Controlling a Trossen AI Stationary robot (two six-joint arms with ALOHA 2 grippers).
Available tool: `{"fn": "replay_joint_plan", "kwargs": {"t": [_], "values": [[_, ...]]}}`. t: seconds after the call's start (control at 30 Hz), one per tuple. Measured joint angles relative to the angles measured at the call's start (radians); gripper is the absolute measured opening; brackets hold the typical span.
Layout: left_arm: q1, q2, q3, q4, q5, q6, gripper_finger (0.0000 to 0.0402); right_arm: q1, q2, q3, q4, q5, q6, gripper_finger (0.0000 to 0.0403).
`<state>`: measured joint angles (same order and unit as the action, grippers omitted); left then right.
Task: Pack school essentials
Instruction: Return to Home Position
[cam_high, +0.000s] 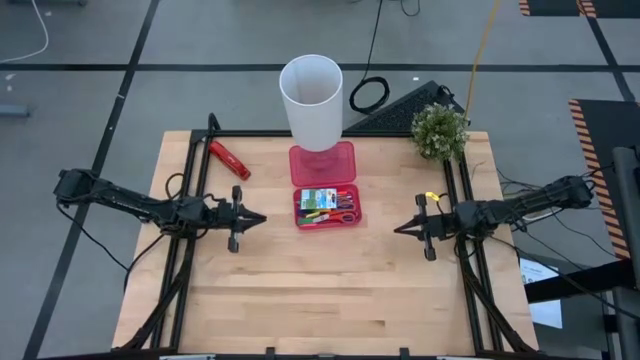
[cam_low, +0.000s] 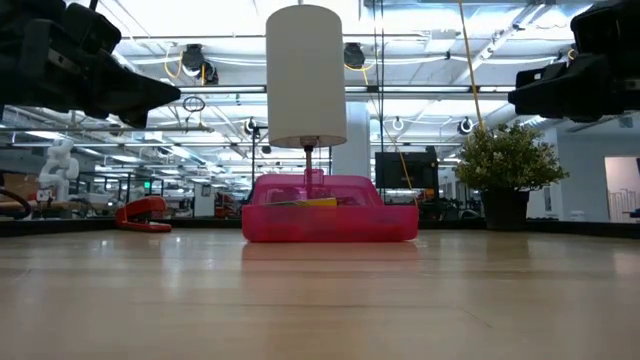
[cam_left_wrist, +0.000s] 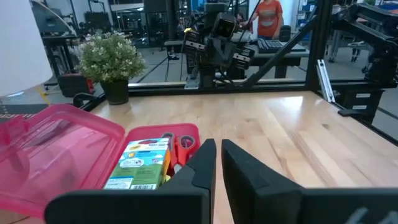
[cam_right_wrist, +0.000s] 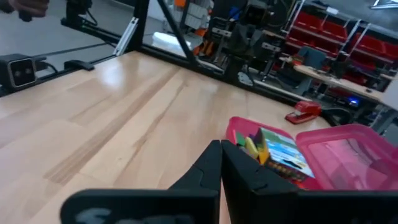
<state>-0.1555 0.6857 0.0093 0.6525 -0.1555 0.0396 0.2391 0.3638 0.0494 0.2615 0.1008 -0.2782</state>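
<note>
On the left of the pale wooden tabletop, the left gripper hovers with its jaws drawn narrow, almost touching, and holding nothing. Behind it, near the tabletop's far left edge, lies a chunky red-and-black stapler. The translucent pink plastic pencil case sits open at the tabletop's middle, between the two grippers and apart from both. Its tray holds a green-and-white packet, coloured pens and scissors with red handles; the open lid tilts up on the far side. A lamp with a tall white shade stands behind that lid. Each gripper's jaws point at the case from its own side, well above the tray. The right gripper waits right of the case, jaws closed together and empty. A small green potted plant stands at the far right corner.
</note>
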Motion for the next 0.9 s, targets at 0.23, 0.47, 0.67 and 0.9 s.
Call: {"fn": "replay_joint_plan", "kwargs": {"t": [0.23,0.47,0.67,0.9], "values": [[0.000,0.000,0.000,-0.003,0.001,0.008,0.0030,-0.010,-0.080,-0.002,-0.040,0.031,-0.015,0.0000],[0.000,0.000,0.000,-0.005,0.009,0.037,0.0030,-0.011,-0.224,-0.003,-0.095,0.026,-0.067,0.0000],[0.000,0.000,0.001,-0.002,0.029,0.053,0.0030,-0.011,-0.348,-0.007,-0.152,0.000,-0.092,0.0000],[0.000,0.000,0.002,0.008,0.029,0.057,0.0030,-0.060,-0.356,-0.034,-0.123,-0.028,-0.073,0.0000]]}}
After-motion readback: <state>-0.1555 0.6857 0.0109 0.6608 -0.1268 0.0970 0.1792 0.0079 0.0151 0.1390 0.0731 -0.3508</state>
